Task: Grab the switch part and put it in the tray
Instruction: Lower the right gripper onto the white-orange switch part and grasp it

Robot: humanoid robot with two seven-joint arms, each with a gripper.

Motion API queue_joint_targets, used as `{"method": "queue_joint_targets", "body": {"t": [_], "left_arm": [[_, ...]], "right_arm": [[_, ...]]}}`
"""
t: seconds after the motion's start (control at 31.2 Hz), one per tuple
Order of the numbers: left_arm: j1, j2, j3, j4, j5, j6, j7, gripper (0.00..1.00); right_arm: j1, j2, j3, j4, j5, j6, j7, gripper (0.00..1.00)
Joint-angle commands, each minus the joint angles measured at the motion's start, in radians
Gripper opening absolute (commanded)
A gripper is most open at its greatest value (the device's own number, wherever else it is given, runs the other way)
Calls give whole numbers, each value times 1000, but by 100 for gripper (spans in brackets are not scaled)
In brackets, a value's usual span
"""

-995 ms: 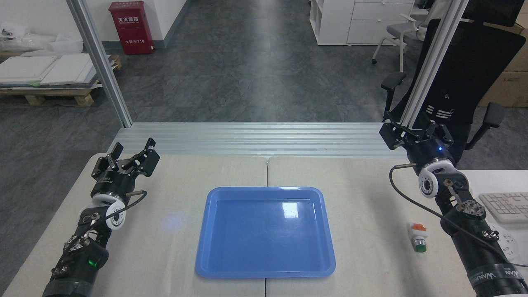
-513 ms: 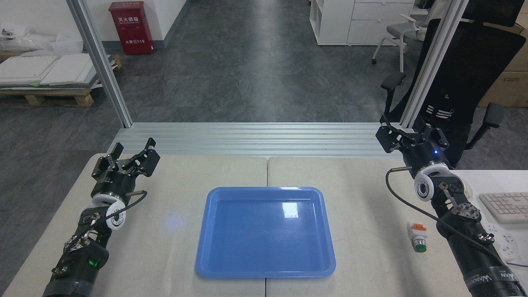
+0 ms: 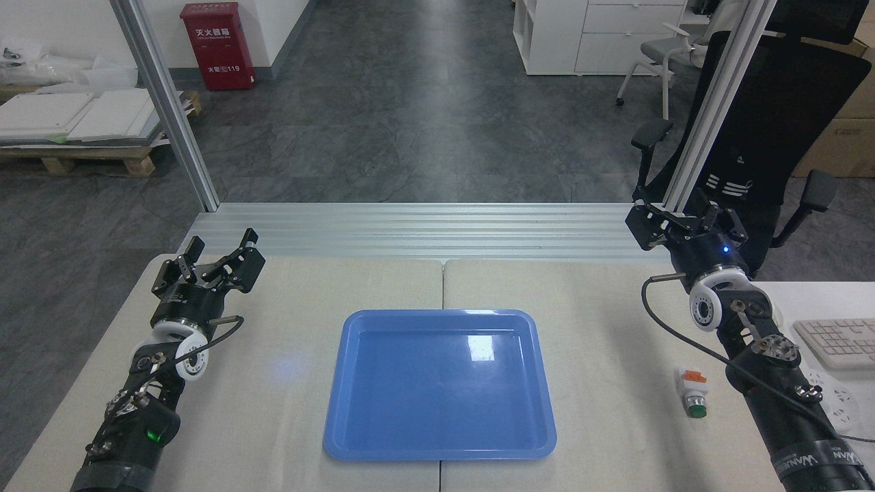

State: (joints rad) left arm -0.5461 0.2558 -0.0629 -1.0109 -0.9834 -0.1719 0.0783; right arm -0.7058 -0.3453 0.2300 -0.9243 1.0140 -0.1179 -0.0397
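Observation:
The switch part (image 3: 693,392), white-grey with an orange block at its far end and a green button at its near end, lies on the table right of the tray and just left of my right forearm. The blue tray (image 3: 439,385) sits in the middle of the table with nothing in it. My right gripper (image 3: 683,222) hovers open at the table's far right edge, well beyond the switch part. Over the far left of the table my left gripper (image 3: 220,254) is open and holds nothing.
A white keyboard (image 3: 837,342) lies at the right edge of the table. An aluminium rail platform (image 3: 424,229) runs along the table's far edge, with slanted metal posts (image 3: 164,102) at both sides. A black office chair (image 3: 765,123) stands behind the right gripper.
My right gripper drifted slightly left and nearer, then back a little. The left arm, tray and switch part have not moved.

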Motion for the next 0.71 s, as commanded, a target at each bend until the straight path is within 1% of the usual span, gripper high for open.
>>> {"method": "queue_joint_targets", "body": {"t": [0.0,0.03,0.06,0.13,0.22,0.29,0.39,0.42,0.51,0.61,0.67], "left_arm": [[0,0,0,0,0,0,0,100],[0,0,0,0,0,0,0,100],[0,-1,0,0,0,0,0,100],[0,0,1,0,0,0,0,100],[0,-1,0,0,0,0,0,100],[0,-1,0,0,0,0,0,100],[0,0,0,0,0,0,0,100],[0,0,0,0,0,0,0,100],[0,0,0,0,0,0,0,100],[0,0,1,0,0,0,0,100],[0,-1,0,0,0,0,0,100]], "right_arm": [[2,3,6,-7,1,-2,9,98],[9,0,8,-17,1,0,12,98],[17,-7,9,-51,1,-2,18,98],[70,-27,0,-123,5,4,52,98],[164,-122,0,-195,1,14,136,98],[210,-164,0,-200,3,32,153,98],[268,-193,2,-193,9,75,155,98],[293,-198,2,-186,2,89,155,98],[339,-181,3,-162,0,125,155,98],[388,-137,2,-157,0,142,156,98],[402,-113,0,-156,1,159,156,98]]}}
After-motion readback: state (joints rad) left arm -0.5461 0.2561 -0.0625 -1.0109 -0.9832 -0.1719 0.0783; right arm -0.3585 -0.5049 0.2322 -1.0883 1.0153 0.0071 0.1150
